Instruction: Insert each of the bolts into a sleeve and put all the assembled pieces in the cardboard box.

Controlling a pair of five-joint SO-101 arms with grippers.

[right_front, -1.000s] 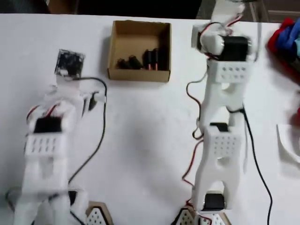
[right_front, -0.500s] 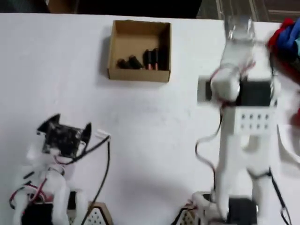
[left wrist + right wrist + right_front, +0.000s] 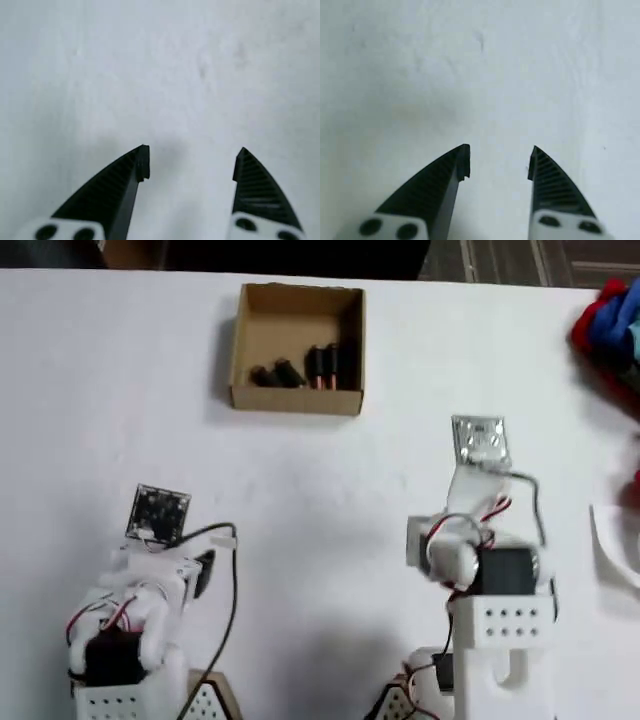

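Bright, even light over my white table (image 3: 320,470); soft shadow along cardboard box (image 3: 295,400) front; faint grey shadow beneath my left gripper (image 3: 193,155).

Left pincer (image 3: 192,154) is hanging over the surface, pointing down at it, jaws standing wide apart. Right pincer (image 3: 499,150) is also pointing down at the surface, jaws parted with a narrower gap. In the high view, both arms are sitting folded back at the front edge. One arm (image 3: 130,640) is by a front corner and the other arm (image 3: 490,590) is farther along that edge. Both wrists are pointing toward the far edge. Which arm is which cannot be told here.
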